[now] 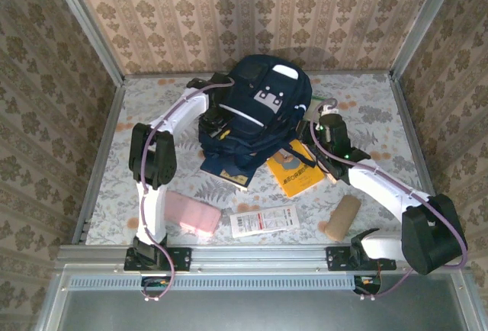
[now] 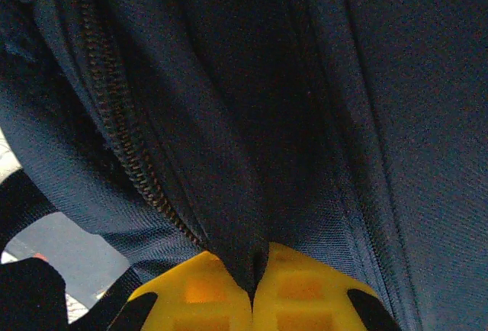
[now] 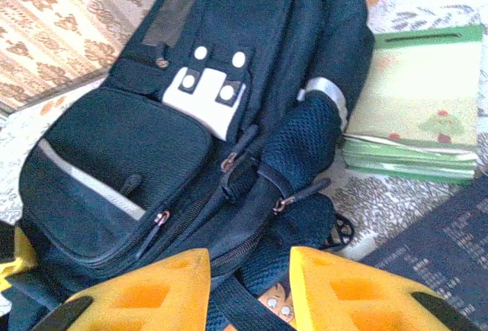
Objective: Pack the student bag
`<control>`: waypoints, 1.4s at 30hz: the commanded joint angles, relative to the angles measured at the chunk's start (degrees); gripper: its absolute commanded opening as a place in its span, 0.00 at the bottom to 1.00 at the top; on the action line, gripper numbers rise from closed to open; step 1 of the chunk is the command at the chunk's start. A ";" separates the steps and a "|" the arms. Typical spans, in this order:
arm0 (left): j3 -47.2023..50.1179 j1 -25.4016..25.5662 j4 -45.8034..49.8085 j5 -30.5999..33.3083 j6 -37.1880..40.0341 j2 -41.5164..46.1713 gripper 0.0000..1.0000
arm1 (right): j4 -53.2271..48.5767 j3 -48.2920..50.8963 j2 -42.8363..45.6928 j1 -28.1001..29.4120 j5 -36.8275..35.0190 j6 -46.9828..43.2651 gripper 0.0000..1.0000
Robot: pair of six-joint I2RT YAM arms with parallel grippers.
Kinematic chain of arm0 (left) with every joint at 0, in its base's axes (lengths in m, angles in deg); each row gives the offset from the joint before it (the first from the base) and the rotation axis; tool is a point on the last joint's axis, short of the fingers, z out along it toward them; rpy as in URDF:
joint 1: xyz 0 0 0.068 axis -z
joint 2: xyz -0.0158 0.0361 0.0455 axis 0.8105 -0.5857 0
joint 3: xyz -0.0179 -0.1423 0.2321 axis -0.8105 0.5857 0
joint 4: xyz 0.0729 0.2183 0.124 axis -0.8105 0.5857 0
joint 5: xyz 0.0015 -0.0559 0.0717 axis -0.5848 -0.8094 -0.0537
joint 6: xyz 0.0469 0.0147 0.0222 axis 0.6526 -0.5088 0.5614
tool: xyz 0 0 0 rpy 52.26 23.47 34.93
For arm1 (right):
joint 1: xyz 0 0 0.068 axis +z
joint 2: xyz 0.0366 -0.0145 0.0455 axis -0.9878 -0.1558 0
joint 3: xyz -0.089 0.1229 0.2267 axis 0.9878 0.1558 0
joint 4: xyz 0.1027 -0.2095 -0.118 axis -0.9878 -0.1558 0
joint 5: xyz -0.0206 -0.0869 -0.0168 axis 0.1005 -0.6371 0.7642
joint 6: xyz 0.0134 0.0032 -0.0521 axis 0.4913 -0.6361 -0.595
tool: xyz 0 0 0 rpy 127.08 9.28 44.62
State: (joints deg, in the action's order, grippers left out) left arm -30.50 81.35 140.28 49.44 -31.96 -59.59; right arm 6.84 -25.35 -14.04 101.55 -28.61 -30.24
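Observation:
The student bag (image 1: 255, 106), a large navy backpack with white patches, lies at the middle back of the table. My left gripper (image 1: 216, 126) is at the bag's left side. In the left wrist view its yellow fingers (image 2: 305, 285) are shut on a fold of the bag's navy fabric (image 2: 252, 194), beside an open zipper track (image 2: 122, 133). My right gripper (image 1: 316, 131) hovers at the bag's right lower corner. Its fingers (image 3: 145, 293) stand open over a strap and zipper pulls (image 3: 284, 203), with nothing held between them.
A yellow book (image 1: 293, 167) and a navy booklet (image 1: 229, 169) lie partly under the bag's front. A pink case (image 1: 191, 213), a white packet (image 1: 263, 220) and a tan roll (image 1: 343, 216) lie near the front edge. Green books (image 3: 415, 117) are stacked right of the bag.

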 commanded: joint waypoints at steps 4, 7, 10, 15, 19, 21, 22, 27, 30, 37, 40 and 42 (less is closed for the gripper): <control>-13.33 -2.59 2.51 2.78 9.34 2.94 0.00 | -3.04 -4.39 0.76 0.26 1.63 -8.65 0.40; -17.59 -2.59 5.00 4.29 12.56 4.56 0.00 | -2.73 -5.76 0.16 0.26 1.31 -14.70 0.44; -15.85 -2.76 3.60 4.34 13.85 7.75 0.00 | -6.92 -11.32 -2.35 0.21 2.25 -16.53 0.49; -14.71 -4.35 2.40 2.72 17.73 10.65 0.00 | -19.26 -23.53 -9.76 0.17 9.64 -19.68 0.46; -13.57 -6.83 1.09 -3.78 21.41 12.08 0.00 | -27.22 -30.14 -14.63 0.21 12.71 -21.69 0.50; -12.77 -7.72 0.97 -4.55 23.12 13.10 0.00 | -29.50 -32.51 -16.69 0.07 11.37 -20.20 0.50; -12.25 -7.94 0.75 -4.43 24.21 13.66 0.00 | -29.75 -33.15 -17.22 0.03 10.78 -18.32 0.50; -10.33 -8.52 0.72 -4.10 29.33 15.59 0.00 | -35.05 -38.86 -22.37 -2.15 16.13 -2.96 0.45; -8.16 -8.65 0.48 -2.67 30.88 16.59 0.00 | -30.37 -36.28 -23.73 -2.85 15.96 9.58 0.53; -3.70 -9.36 -1.55 -2.01 32.35 18.11 0.00 | -32.01 -35.59 -27.98 -2.47 15.27 34.29 0.53; -2.48 -9.45 -2.07 -1.78 32.60 18.14 0.00 | -27.61 -32.68 -28.15 -2.44 17.04 39.48 0.55; -1.93 -9.64 -2.33 -1.91 32.76 18.02 0.00 | -27.30 -32.89 -29.67 -2.69 18.51 41.39 0.58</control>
State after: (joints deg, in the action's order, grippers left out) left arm -32.58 72.08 141.07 47.25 -2.03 -44.49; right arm -22.47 -58.76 -41.86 98.91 -13.00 1.86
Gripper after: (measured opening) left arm 0.046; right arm 0.568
